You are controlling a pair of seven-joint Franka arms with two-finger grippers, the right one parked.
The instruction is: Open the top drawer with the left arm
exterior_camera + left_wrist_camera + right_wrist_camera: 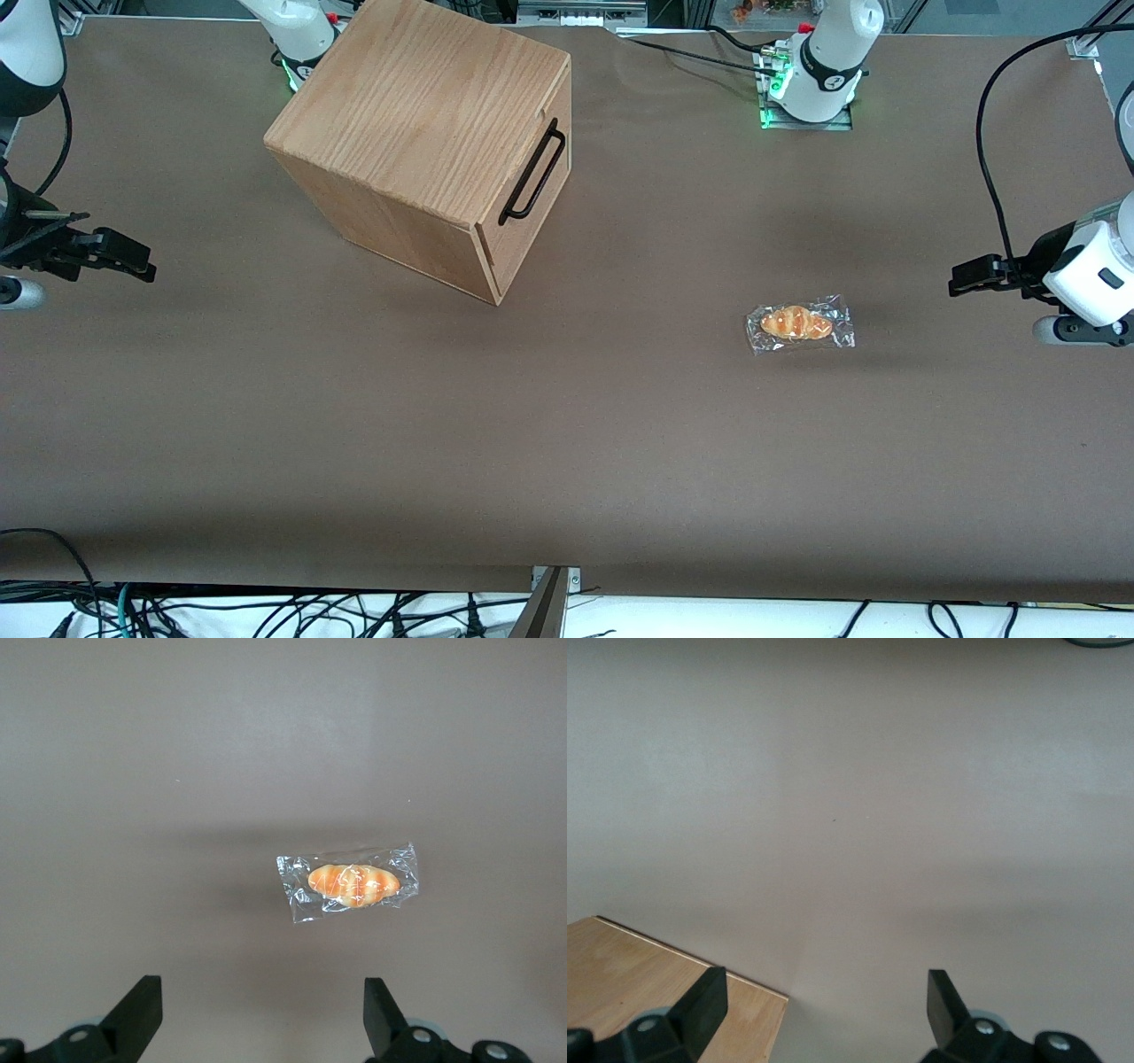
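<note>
The oak-grain cabinet point(416, 146) is set on the brown worktop point(567, 443) toward the parked arm's end, turned at an angle, and the top drawer point(530, 177) is seen fully closed, its front flush with the cabinet and its black bar handle point(533, 173) facing the middle of the worktop. The left arm's claw point(961, 276) is held above the worktop at the working arm's end, well apart from the cabinet, with its fingers point(137, 1014) spread apart and nothing between them. A wrapped bread roll point(800, 324) lies between the claw and the cabinet, nearer the claw. For the reach, the roll is best passed over, the open fingers are best aligned across the thin bar near its middle, and the pull is best made straight along the drawer's own slanted axis, so that jamming is avoided.
</note>
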